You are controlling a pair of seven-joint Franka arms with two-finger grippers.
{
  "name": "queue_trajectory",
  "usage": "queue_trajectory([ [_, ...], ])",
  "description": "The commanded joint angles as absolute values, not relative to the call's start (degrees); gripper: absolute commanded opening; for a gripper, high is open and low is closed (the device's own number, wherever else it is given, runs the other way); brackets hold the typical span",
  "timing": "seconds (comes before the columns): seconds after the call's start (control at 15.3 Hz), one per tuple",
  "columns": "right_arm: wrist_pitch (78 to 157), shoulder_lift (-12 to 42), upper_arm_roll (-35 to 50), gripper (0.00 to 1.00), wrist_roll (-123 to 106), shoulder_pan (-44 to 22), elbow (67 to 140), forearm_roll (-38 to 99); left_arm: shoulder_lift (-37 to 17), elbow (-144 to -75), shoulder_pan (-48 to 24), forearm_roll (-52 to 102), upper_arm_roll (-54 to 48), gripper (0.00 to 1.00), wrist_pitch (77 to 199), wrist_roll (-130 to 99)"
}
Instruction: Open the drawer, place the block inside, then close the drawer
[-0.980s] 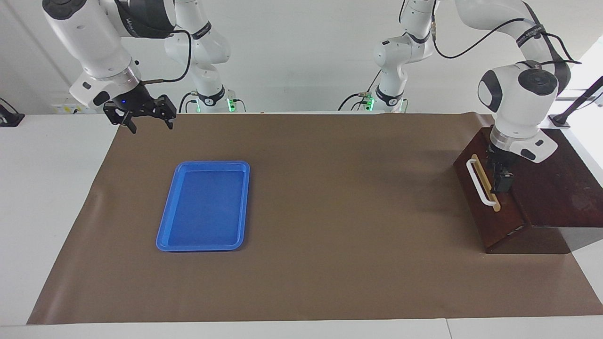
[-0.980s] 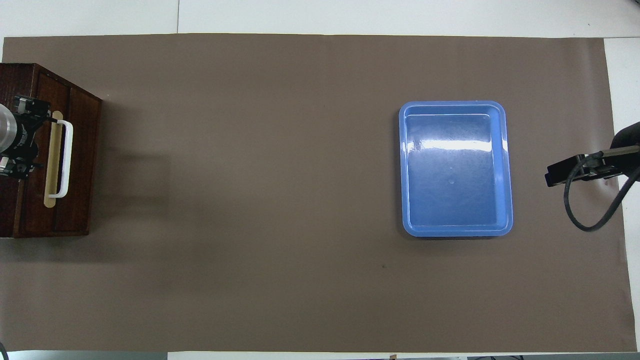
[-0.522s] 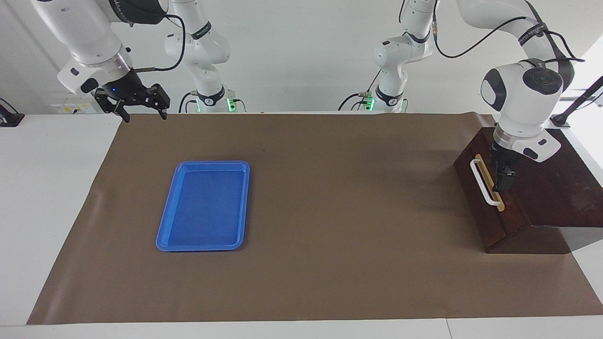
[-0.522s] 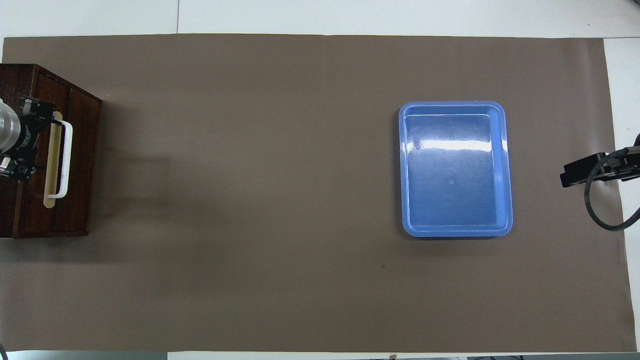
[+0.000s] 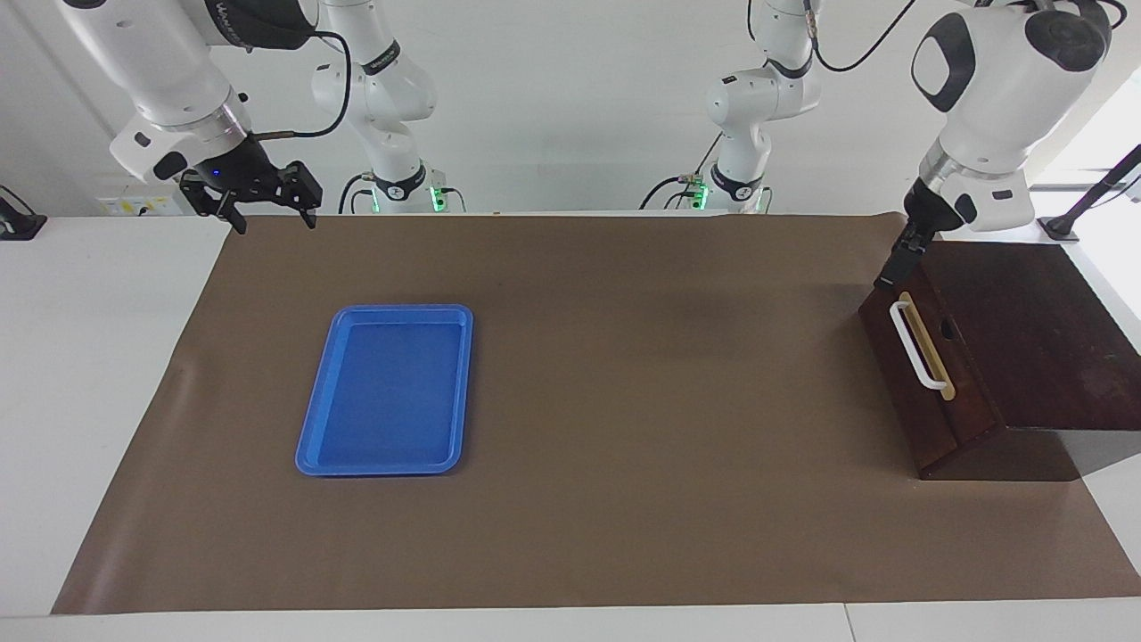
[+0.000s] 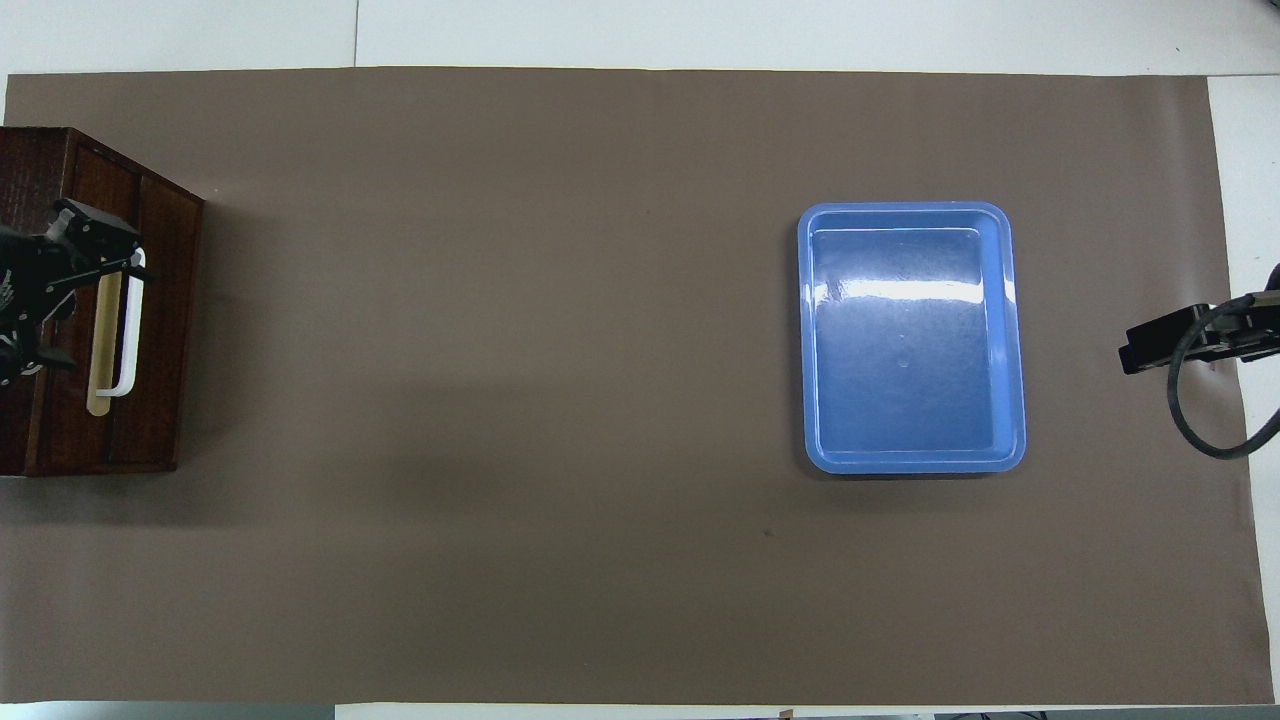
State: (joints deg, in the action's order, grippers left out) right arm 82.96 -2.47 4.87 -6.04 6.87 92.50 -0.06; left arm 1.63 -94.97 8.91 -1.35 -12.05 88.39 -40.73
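Note:
The dark reddish-brown drawer (image 5: 902, 385) stands shut in its matching box (image 5: 1025, 339) at the left arm's end of the table. Its white bar handle (image 5: 915, 346) faces the table's middle. The drawer also shows in the overhead view (image 6: 155, 330). My left gripper (image 5: 894, 266) hangs in the air high over the middle of the drawer front, by the handle, and touches nothing. My right gripper (image 5: 265, 212) is open and empty over the middle of the mat's edge at the right arm's end. The yellow block is out of view.
A flat blue tray (image 5: 385, 392) lies empty on the brown mat (image 5: 660, 401) toward the right arm's end; it also shows in the overhead view (image 6: 912, 338). White table (image 5: 98, 374) borders the mat.
My left gripper has lifted off the drawer front by the handle and risen above the drawer front's middle. A thin gap at the drawer front has closed. My right gripper rose slightly, then held still.

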Motion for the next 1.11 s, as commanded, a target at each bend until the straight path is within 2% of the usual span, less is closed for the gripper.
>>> queue_trajectory([
  [0.0, 82.18, -2.11, 6.15, 1.0, -6.15, 8.96, 91.67, -1.23, 2.19, -93.87, 8.53, -0.44, -13.79, 1.0, 82.28, -29.57],
  [0.33, 82.18, -2.11, 6.06, 1.0, -6.15, 8.79, 91.67, -1.23, 1.41, -93.87, 4.5, 0.08, -9.95, 1.0, 82.62, -12.78],
  [0.52, 82.18, -2.28, 6.06, 1.0, -6.15, 8.35, 91.67, -1.23, -1.67, -87.38, 0.72, 1.93, -5.63, 1.0, 79.99, -11.34],
  [1.04, 82.18, -2.29, 6.06, 1.0, -6.07, 8.26, 91.76, -1.23, -0.97, -87.71, -0.53, 2.02, -5.27, 1.0, 79.45, -11.25],
])
